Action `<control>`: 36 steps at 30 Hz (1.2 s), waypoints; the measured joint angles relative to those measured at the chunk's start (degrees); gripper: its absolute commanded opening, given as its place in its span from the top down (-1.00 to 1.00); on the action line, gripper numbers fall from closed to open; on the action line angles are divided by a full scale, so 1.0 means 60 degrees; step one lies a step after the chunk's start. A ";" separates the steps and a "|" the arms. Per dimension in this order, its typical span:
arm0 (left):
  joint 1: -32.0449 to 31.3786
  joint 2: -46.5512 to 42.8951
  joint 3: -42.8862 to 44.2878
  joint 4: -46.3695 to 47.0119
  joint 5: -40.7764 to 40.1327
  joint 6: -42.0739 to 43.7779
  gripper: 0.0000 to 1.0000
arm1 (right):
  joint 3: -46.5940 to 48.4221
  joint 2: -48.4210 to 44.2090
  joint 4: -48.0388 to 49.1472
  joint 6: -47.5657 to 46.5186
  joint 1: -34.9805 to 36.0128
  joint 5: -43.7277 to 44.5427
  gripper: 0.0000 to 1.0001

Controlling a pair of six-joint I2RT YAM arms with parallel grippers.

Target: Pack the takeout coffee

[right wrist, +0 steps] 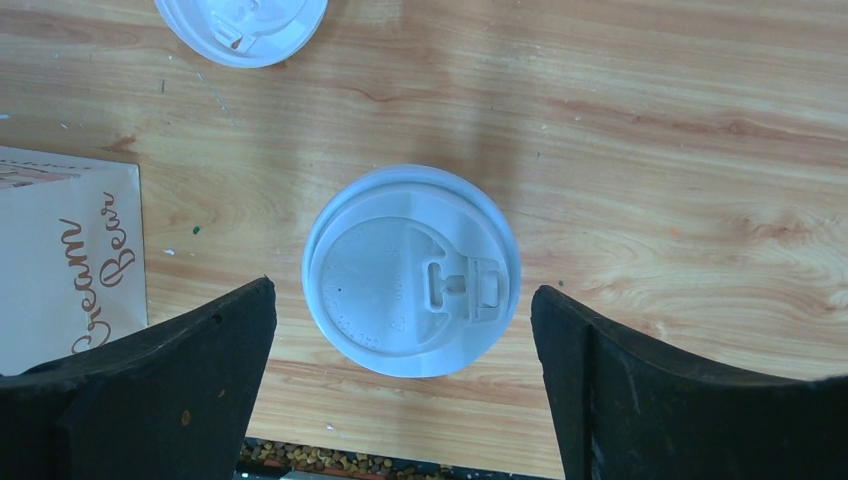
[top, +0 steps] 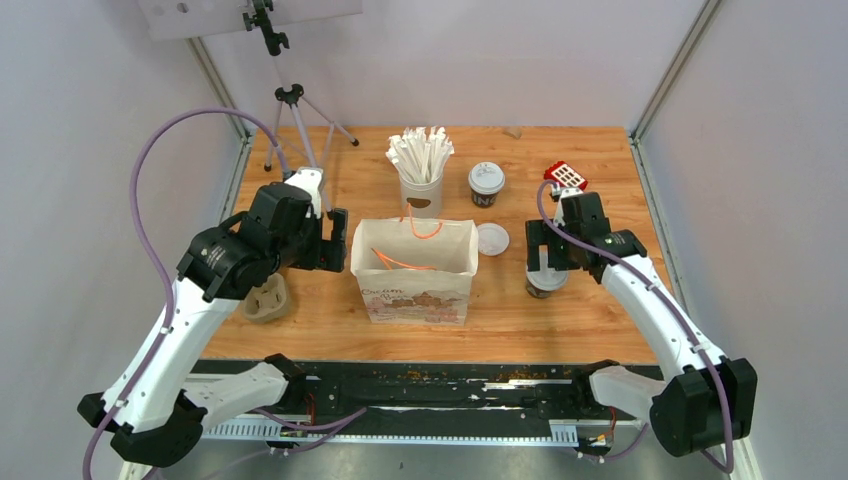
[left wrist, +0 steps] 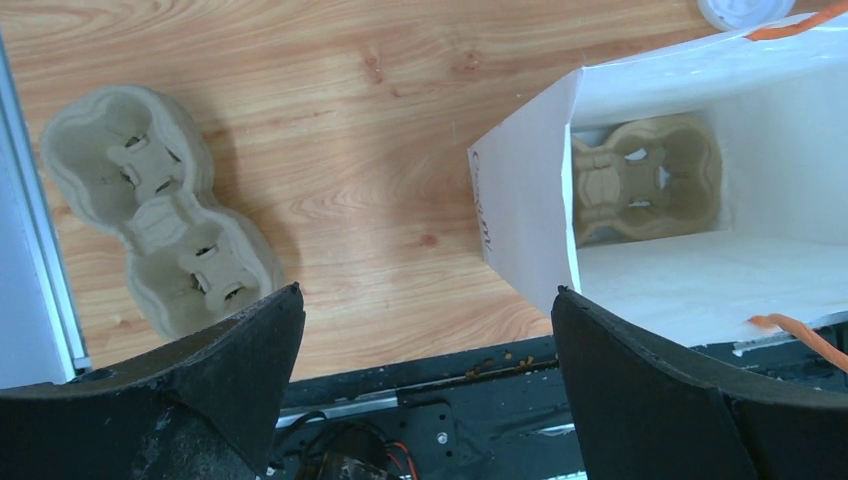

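Observation:
One takeout coffee [top: 486, 183], a dark brown cup with a white lid, stands behind the white paper bag [top: 415, 295]. A second takeout coffee [top: 545, 284] stands to the right of the bag. My right gripper [top: 548, 256] hovers open above it. In the right wrist view its white lid [right wrist: 410, 250] lies between the spread fingers of the right gripper [right wrist: 402, 289], untouched. My left gripper [top: 335, 240] is open at the bag's left side. In the left wrist view the left gripper [left wrist: 428, 292] holds nothing, and the bag's side wall [left wrist: 525, 210] is at its right finger.
A beige pulp carrier [left wrist: 645, 185] lies at the bottom of the bag; another carrier [top: 267, 298] sits on the table to the left. A loose white lid [top: 492, 239] lies right of the bag. A white cup of wrapped sticks [top: 421, 165], a red item [top: 566, 176] and a tripod [top: 290, 110] stand further back.

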 measured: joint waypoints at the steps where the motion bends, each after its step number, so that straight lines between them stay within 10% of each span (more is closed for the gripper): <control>1: 0.0000 -0.0044 -0.0004 0.0000 0.0040 0.0000 -1.00 | -0.0025 -0.0033 0.0066 -0.0036 0.0000 -0.0004 -0.98; 36: 0.0000 0.0040 0.0051 -0.0004 0.1115 0.0248 -0.81 | -0.1311 -0.0448 0.1260 -0.0321 -0.0215 -0.0550 -0.76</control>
